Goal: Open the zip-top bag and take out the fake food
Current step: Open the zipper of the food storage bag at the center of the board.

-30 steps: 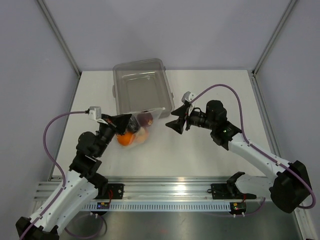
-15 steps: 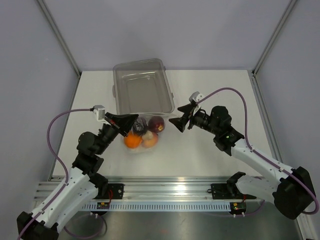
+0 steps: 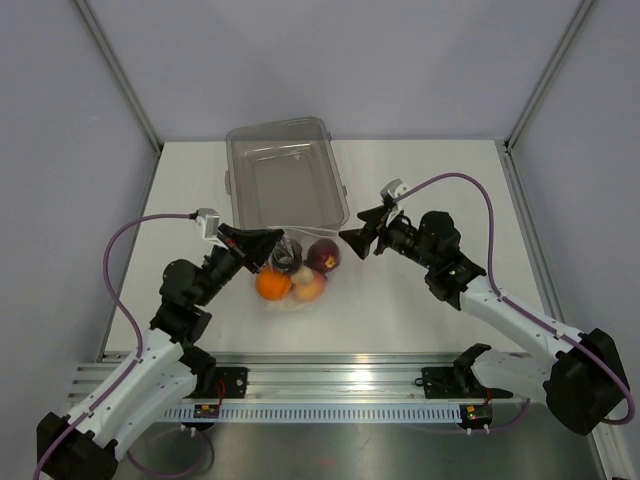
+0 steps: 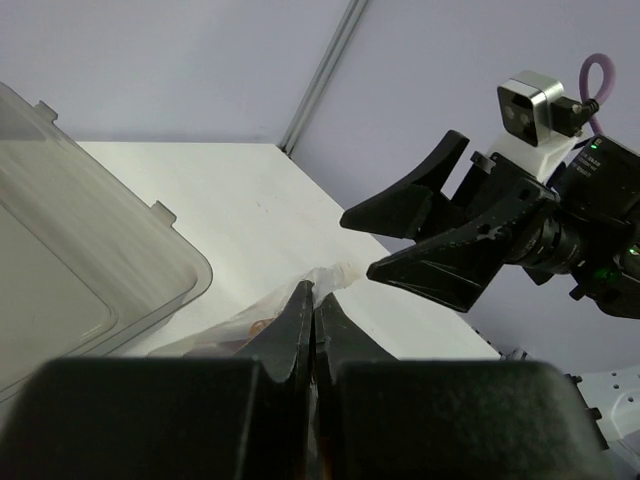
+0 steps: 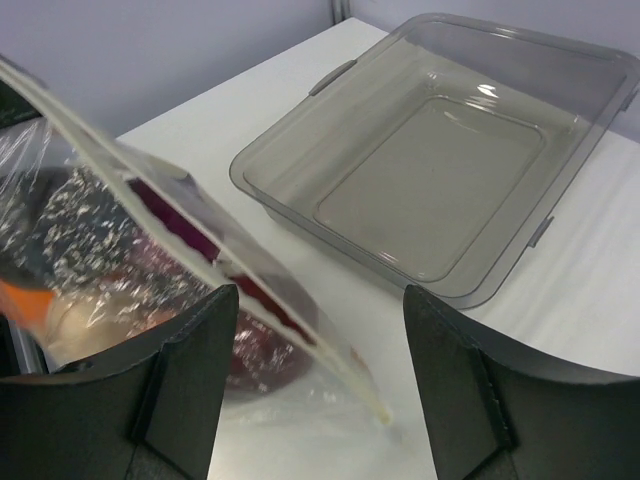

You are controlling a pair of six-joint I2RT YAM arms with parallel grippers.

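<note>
- Two sets of fingers meet at the zip-top bag (image 3: 297,277), which sits about mid-worktop, just in front of the near edge of the clear plastic bin (image 3: 285,175).
- Left fingers (image 4: 313,318) are pressed together, pinching the bag's top edge on its left side.
- Right fingers (image 3: 355,238) are spread wide and hold nothing. In the right wrist view the bag's white zip strip (image 5: 215,265) runs slantwise through the gap between them.
- Fake food is all inside the bag: an orange (image 3: 273,284), a peach-coloured piece (image 3: 309,288), a dark red one (image 3: 324,255) and a dark purple one (image 3: 287,254).
- Step in hand, as I judge it: opening the bag, with nothing taken out yet. Whether the seal has begun to part I cannot tell.
- Next move calls for the right fingers to close on the strip opposite the left pinch, then a pull apart firm enough to split the zip without tipping out the fruit.
- No brand, label or lettering can be read; only white dots show on the bag.
</note>
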